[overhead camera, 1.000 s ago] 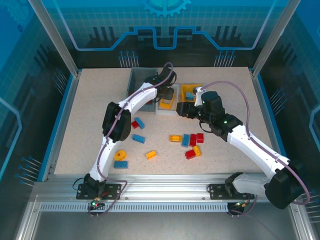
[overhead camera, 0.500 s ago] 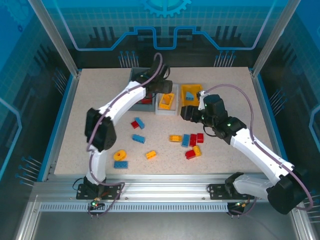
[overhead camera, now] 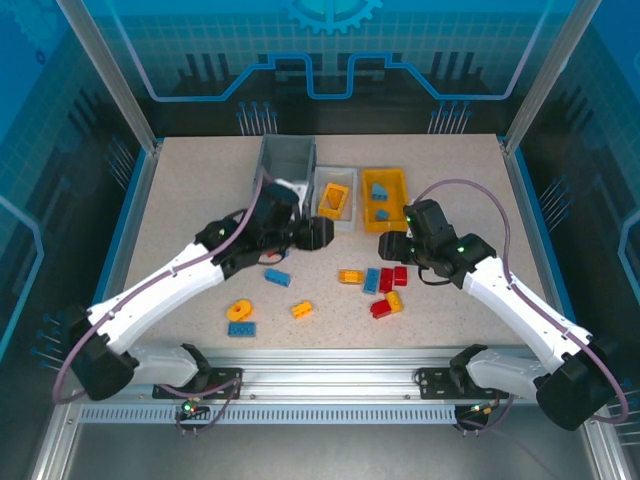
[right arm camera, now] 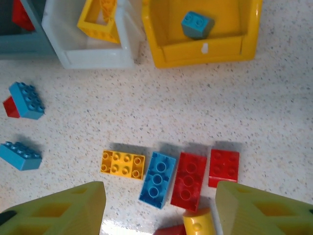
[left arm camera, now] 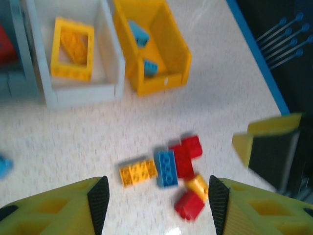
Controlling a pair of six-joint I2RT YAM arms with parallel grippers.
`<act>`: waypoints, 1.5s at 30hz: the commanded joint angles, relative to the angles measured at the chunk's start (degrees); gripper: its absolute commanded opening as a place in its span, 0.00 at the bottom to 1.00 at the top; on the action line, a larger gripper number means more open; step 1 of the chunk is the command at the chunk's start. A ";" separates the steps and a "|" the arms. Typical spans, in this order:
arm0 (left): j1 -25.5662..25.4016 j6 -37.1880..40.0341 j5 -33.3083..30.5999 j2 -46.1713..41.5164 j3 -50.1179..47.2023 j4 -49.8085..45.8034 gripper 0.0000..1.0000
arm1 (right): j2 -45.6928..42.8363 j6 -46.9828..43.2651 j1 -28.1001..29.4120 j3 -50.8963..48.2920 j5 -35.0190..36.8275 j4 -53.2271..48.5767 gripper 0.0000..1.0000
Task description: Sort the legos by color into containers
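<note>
**Sorting bench (overhead camera: pixel 180 200), seen from overhead and from both wrists.**

Three containers stand in a row at the far side. From left to right they are a dark grey bin (overhead camera: pixel 290 155), a white bin (overhead camera: pixel 336 172) and a yellow-orange bin (overhead camera: pixel 402 195).

- **White bin:** holds a yellow open frame (left arm camera: pixel 73 49).
- **Yellow-orange bin:** holds two blue bricks (left arm camera: pixel 139 32) (one toward the back wall, one toward the front).
- **Grey bin:** a red piece (right arm camera: pixel 19 14) shows at its edge.

The remaining legos lie loose on the bench.

- **Right-hand cluster:** a yellow studded brick (right arm camera: pixel 122 164), a long blue brick (right arm camera: pixel 157 179), a long red brick (right arm camera: pixel 190 180) and a square red brick (right arm camera: pixel 224 167) lie side by side. The blue and long red ones are almost touching. A small yellow piece (right arm camera: pixel 198 223) and a red block (left arm camera: pixel 189 204) lie just on the near side of them.
- **Left side:** a lone blue brick (overhead camera: pixel 277 277), a small yellow brick (overhead camera: pixel 302 310), a yellow ring (overhead camera: pixel 240 311) and a flat blue brick (overhead camera: pixel 241 329) are scattered. The ring and the flat blue brick lie just beside each other.

The left claw (overhead camera: pixel 322 232) hangs in front of the white bin. Its fingers (left arm camera: pixel 98 200) are wide apart with nothing between them.

The right claw (overhead camera: pixel 385 245) hangs in front of the yellow-orange bin, over the far edge of the cluster. It too stands wide and empty.
</note>
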 commanded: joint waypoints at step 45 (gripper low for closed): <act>26.25 14.13 2.45 20.66 -8.36 -6.60 0.63 | 10.93 -9.87 21.09 4.13 -10.29 19.17 0.67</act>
